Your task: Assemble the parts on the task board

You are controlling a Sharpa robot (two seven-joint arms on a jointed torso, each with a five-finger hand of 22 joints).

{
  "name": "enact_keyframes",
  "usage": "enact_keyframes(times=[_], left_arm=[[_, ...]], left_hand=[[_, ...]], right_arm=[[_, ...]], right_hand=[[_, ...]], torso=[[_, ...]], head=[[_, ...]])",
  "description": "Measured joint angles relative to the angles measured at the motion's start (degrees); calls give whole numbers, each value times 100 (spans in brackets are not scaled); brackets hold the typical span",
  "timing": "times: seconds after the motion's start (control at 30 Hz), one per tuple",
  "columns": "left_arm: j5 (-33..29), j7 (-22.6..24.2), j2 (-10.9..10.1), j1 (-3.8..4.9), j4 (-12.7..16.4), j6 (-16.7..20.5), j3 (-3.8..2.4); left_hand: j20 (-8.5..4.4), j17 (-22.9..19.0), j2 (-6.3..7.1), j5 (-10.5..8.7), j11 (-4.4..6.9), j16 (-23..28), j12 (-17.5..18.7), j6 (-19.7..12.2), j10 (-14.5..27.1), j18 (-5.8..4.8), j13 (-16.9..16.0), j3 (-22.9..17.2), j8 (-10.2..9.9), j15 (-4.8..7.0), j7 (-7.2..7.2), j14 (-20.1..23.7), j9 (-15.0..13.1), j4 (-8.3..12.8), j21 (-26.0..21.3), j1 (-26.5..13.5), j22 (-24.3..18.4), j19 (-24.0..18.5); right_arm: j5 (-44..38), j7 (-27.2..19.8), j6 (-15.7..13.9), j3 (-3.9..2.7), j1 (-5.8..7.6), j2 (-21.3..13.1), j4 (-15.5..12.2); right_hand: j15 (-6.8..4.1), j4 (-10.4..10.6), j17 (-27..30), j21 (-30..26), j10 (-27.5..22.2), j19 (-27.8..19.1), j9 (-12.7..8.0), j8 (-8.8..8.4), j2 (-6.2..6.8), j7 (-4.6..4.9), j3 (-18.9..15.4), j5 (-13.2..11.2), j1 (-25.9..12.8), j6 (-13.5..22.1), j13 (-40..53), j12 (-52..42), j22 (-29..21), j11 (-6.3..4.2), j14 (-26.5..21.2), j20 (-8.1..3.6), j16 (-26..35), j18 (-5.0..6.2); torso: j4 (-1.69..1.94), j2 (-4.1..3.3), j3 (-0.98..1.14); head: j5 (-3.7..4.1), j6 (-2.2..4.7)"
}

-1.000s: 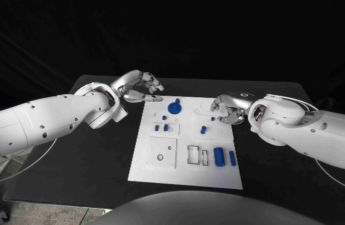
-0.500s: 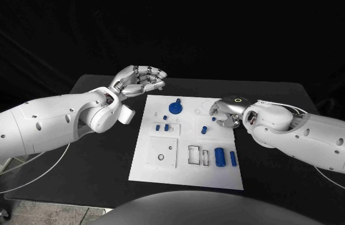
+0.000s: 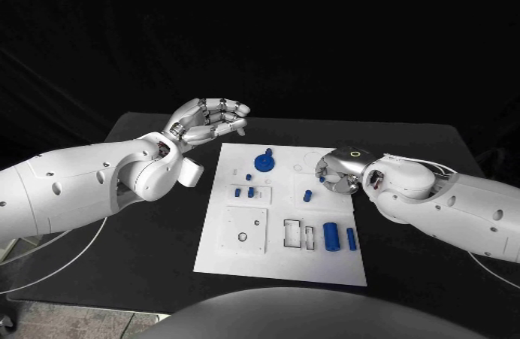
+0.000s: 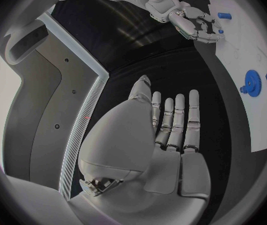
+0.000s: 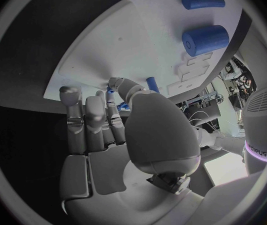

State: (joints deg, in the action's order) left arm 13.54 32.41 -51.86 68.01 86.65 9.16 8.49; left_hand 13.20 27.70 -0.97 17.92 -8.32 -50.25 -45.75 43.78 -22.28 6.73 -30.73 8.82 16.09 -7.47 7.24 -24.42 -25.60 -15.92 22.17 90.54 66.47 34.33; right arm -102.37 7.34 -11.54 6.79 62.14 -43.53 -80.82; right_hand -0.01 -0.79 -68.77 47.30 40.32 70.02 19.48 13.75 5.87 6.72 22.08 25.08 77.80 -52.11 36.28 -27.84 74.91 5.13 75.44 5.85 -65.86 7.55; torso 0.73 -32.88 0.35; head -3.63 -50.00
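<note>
We see the right hand (image 3: 338, 172) low over the far right corner of the task board (image 3: 284, 260), and the coming move turns on a small blue part (image 3: 321, 179) that lies right at its fingers. In the head view that part sits at about nine o'clock from the hand, at its fingertips; the right wrist view shows blue pieces (image 5: 116, 101) between the thumb and the fingers (image 5: 83, 117), which are drawn together over the board. We cannot tell whether they already pinch it or merely bracket it.

The part's long axis is too small for us to read. Another short blue peg (image 3: 306, 197) lies just beyond, at roughly seven o'clock from the hand, and the blue gear (image 3: 264, 161) stands at nine o'clock, further off, near the board's far edge.

The left hand (image 3: 209, 121) is raised off the board's far left corner, at about ten o'clock from the gear, its fingers curled in around nothing we can make out; in its own wrist view its fingers (image 4: 174, 122) lie side by side and bare. So the right hand is plainly the nearer one, and we judge any pickup here to be its job. The two blue cylinders (image 3: 339, 236) near the board's near right edge lie well apart from both hands.
</note>
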Motion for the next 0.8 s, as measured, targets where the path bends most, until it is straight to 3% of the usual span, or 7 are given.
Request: enact_keyframes(times=[0.1, 0.17, 0.43, 0.8], left_arm=[[-23, 0, -1, -1, 0, -10, 3], [-34, -3, -3, -2, 0, -15, 6], [-49, -21, -7, -3, -3, -20, 11], [-43, -52, 2, -7, -30, -16, 19]], left_hand=[[-20, -15, -15, 0, 0, 0, -20, -10, 0, 4, 22, 0, 35, -2, 10, -2, 20, 0, -21, 53, -5, 21], [-8, -20, -7, 20, 0, 0, -37, -9, 0, 86, 35, 0, 46, -20, 10, -20, 26, 0, -33, 67, -7, 34], [1, -59, -69, 55, 0, -25, -65, -30, 0, 86, 93, 16, 110, 1, 31, -41, 70, 16, -58, 129, -20, 82], [11, -78, -98, 83, 0, -55, -105, -10, 0, 86, 134, 32, 140, 0, 57, -82, 100, -1, -67, 159, -21, 92]], right_arm=[[10, -55, -66, 1, -15, 12, 30], [27, -92, -106, 1, -22, 17, 46], [245, -194, -147, -1, -28, 57, 157], [538, -346, -220, -4, -34, 74, 247]], right_hand=[[-32, 18, -56, 143, 221, 96, 75, 62, -23, -18, -18, 0, -20, -111, -45, -78, 0, -26, 79, -11, -112, 1], [-32, 18, -63, 189, 333, 114, 113, 66, -90, -30, -18, 0, 1, -147, -80, -93, 0, -39, 92, -12, -132, 1], [-32, 18, 32, 189, 584, 113, 215, 131, -144, 13, -18, -1, 56, -232, -260, -75, 4, -63, 92, -12, -120, 1], [-1, -137, 330, 112, 1090, 113, 414, 214, -241, 41, -12, -17, 154, -405, -637, 103, 4, -100, -25, -12, 103, 1]], torso=[[-1, -1, -1], [-1, 0, -1], [1, 4, -7], [2, 4, -11]], head=[[-8, 0], [-10, 0], [4, 0], [15, 0]])
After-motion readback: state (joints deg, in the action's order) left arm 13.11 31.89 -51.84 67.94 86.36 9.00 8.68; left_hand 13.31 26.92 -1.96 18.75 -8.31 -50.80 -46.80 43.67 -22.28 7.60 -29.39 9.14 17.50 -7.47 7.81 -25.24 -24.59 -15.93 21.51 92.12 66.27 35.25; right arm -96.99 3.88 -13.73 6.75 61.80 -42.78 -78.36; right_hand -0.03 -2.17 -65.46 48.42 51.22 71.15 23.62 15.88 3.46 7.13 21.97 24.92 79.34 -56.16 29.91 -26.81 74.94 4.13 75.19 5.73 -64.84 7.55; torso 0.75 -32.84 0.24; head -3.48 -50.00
